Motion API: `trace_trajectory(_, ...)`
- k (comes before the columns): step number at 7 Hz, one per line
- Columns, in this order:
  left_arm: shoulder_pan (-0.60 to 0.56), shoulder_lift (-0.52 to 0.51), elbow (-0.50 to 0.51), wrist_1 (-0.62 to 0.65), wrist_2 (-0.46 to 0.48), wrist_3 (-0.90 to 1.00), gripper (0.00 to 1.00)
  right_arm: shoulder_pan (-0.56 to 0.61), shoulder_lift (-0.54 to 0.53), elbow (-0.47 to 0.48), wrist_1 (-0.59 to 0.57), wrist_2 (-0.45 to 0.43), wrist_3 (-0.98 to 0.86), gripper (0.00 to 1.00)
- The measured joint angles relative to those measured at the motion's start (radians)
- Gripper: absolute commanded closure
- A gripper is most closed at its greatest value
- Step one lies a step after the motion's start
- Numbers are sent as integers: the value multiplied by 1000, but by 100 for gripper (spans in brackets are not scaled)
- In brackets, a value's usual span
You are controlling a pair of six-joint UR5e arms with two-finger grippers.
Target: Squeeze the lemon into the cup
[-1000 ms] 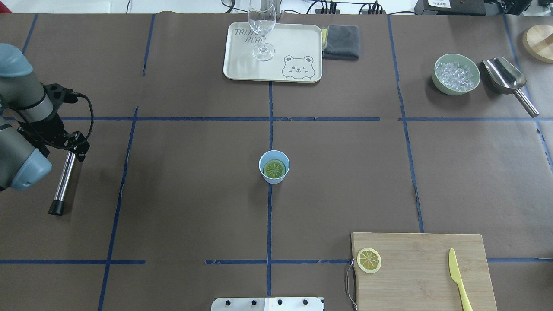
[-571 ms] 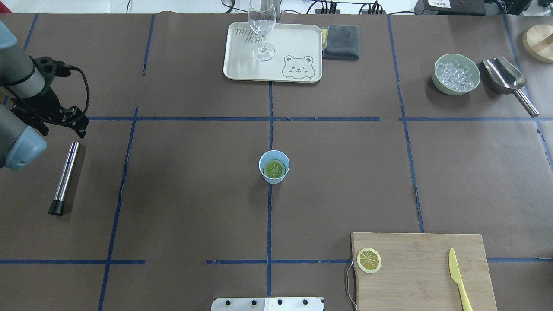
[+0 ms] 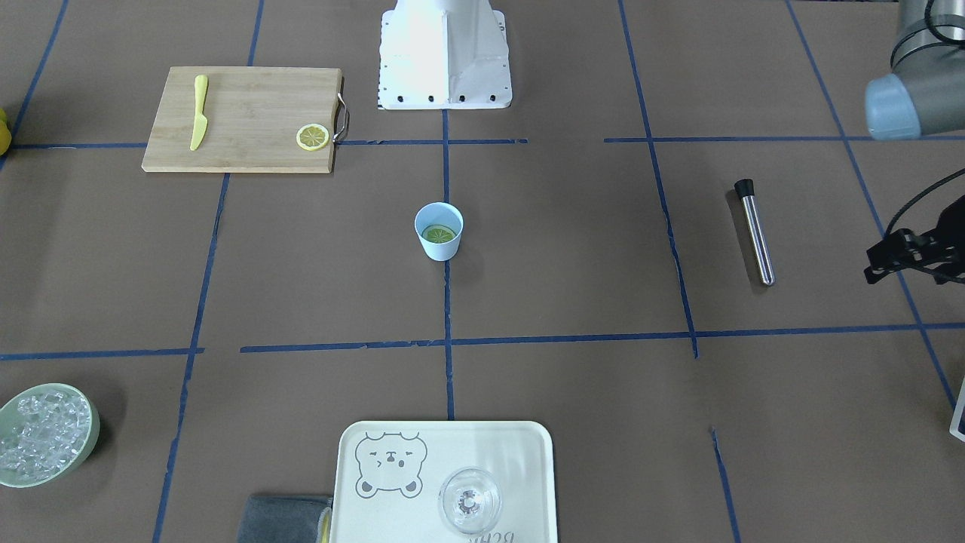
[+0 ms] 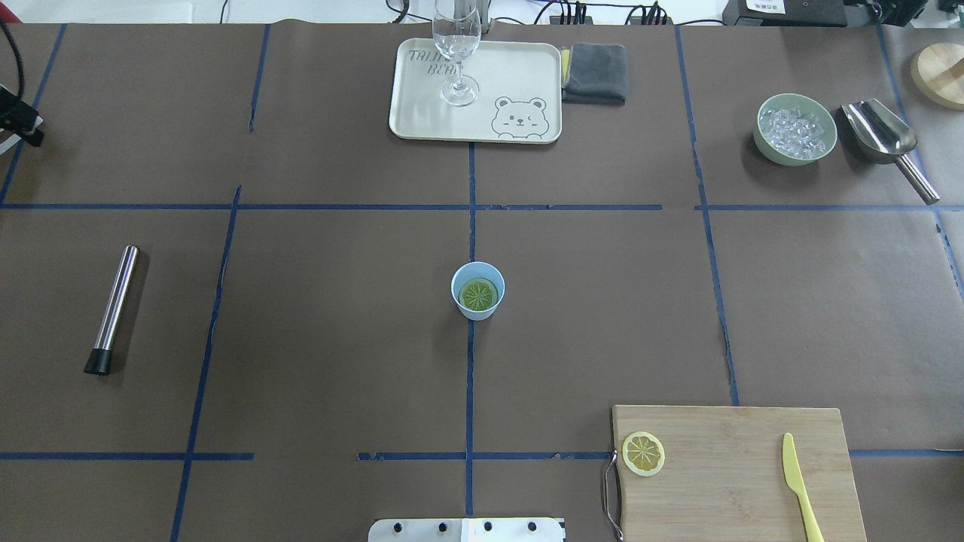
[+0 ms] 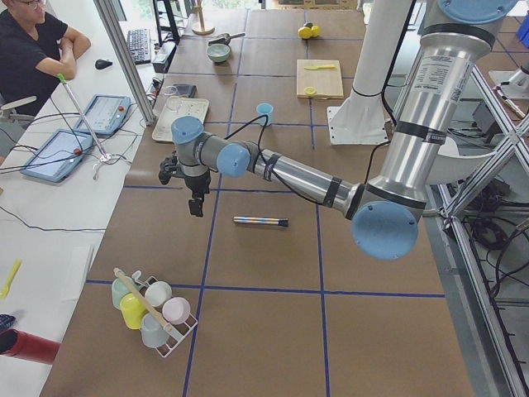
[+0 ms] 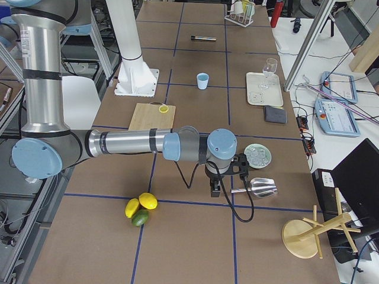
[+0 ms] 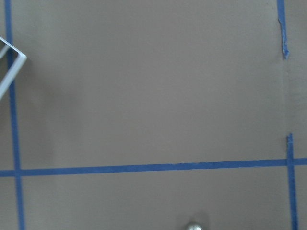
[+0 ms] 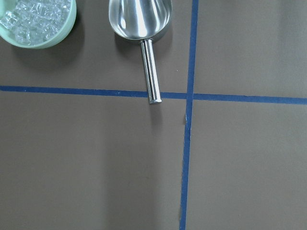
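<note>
The light-blue cup stands upright at the table's middle, also in the front-facing view. The lemon lies inside it, cut face up, and looks greenish-yellow. My left gripper is far off at the table's left end, barely inside the overhead view's left edge, above the table in the left side view. It is open. My right gripper shows only in the right side view, near the ice bowl and scoop. It is open.
A steel rod with a black tip lies on the left. A cutting board at front right holds a thin lemon slice and yellow knife. A tray with a glass, an ice bowl and a scoop stand at the back.
My left arm has drawn away from the steel rod, moving left and toward the far side, almost out of the overhead view. The rod stays lying on the table.
</note>
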Motion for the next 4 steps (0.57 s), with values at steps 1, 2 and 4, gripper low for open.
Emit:
trace_trajectory(1,-55,36,-4,-8,-9,80,0,-1,1,-2,0,0,3,0)
trace_trajectory(2,-111,84,-5,-22,-38,183,0,-1,3,-2,0,0,10,0)
trace_trajectory(4,-208,193,-5,-83,-105,317,0,-1,5,-1,0,-1,15,0)
